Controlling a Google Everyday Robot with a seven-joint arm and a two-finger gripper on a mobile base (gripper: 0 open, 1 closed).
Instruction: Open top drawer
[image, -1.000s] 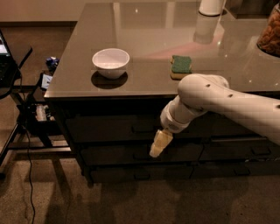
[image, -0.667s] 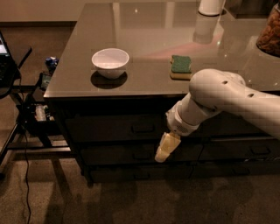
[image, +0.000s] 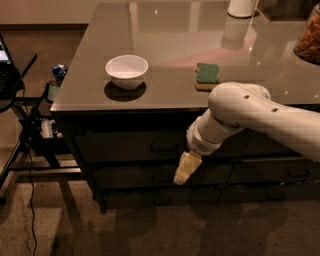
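Note:
The top drawer (image: 120, 146) is the wide dark front just under the counter edge, and it stands closed. Its small loop handle (image: 163, 147) is at the centre. My gripper (image: 181, 175), cream-coloured, points down and to the left from the white arm (image: 250, 112). It hangs in front of the second drawer (image: 130, 176), a little below and to the right of the top drawer's handle, and holds nothing that I can see.
On the glossy counter (image: 165, 35) are a white bowl (image: 127, 71), a green sponge (image: 207, 75), a white cylinder (image: 242, 7) and a brown container (image: 309, 35). The neighbouring drawer stack (image: 285, 172) is at the right. A black stand with cables (image: 30, 130) is at the left.
The arm swung slightly right and then back left. The gripper sits a little lower than a second ago. The top drawer has stayed closed.

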